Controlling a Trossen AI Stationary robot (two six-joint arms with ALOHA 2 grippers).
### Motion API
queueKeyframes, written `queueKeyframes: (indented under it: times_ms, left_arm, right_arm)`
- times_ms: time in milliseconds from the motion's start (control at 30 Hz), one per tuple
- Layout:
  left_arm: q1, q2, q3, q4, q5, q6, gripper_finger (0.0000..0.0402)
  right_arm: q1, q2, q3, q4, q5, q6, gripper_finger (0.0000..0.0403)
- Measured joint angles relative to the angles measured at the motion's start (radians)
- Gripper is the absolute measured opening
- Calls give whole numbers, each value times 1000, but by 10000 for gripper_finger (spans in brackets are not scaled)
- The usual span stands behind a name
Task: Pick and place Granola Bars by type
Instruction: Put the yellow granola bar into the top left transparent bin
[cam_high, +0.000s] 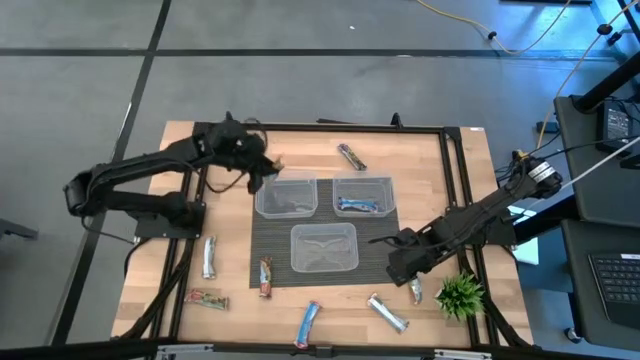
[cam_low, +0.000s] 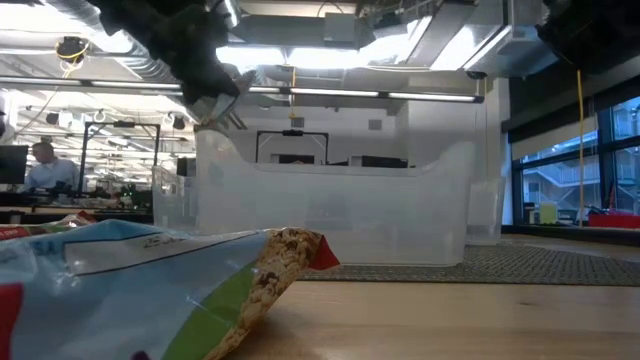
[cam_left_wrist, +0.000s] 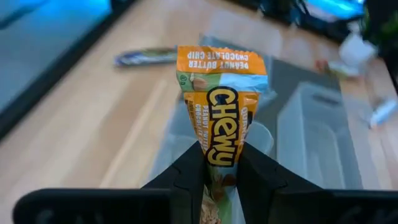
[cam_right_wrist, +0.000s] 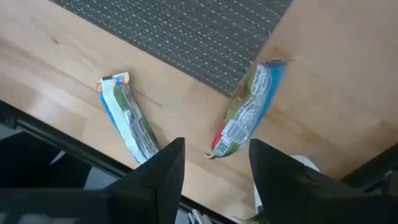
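Observation:
My left gripper (cam_high: 264, 172) hovers over the far-left clear tub (cam_high: 285, 196), shut on an orange-and-green Chewy bar (cam_left_wrist: 221, 93). My right gripper (cam_right_wrist: 214, 168) is open above the table near the mat's right near corner. A green-and-white bar (cam_right_wrist: 247, 115) lies flat just beyond its fingers, and a second bar (cam_right_wrist: 127, 121) lies beside it. The far-right tub (cam_high: 362, 195) holds a blue bar (cam_high: 360, 205). Other bars lie flat on the table: one dark (cam_high: 350, 156), silver (cam_high: 209, 257), red-brown (cam_high: 265, 277), green-red (cam_high: 207, 298), blue (cam_high: 308, 322). My left gripper pinches the Chewy bar between its two fingers (cam_left_wrist: 186, 177) at the wrapper's lower half (cam_left_wrist: 217, 155). The bar runs on past the fingertips, its orange crimped end (cam_left_wrist: 221, 59) pointing away from them. It is lifted clear, above the far-left tub.
A third clear tub (cam_high: 323, 247) stands on the dark mat (cam_high: 270, 250), nearer than the other two. A small green potted plant (cam_high: 460, 295) sits at the right near corner, close to my right arm. In the low view a bar (cam_low: 200, 290) lies right before the camera.

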Motion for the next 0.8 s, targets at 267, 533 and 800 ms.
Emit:
queueKeyframes:
  times_ms: [267, 533, 800]
  left_arm:
    - [-149, 154, 0, 1, -217, -24, 70]
    - [-205, 314, 0, 0, -244, -26, 70]
    - [-208, 408, 0, 2, -255, -26, 70]
  right_arm:
    - [6, 39, 0, 20, 26, -3, 181]
    - [5, 48, 0, 21, 70, -2, 181]
    - [41, 48, 0, -3, 51, 72, 183]
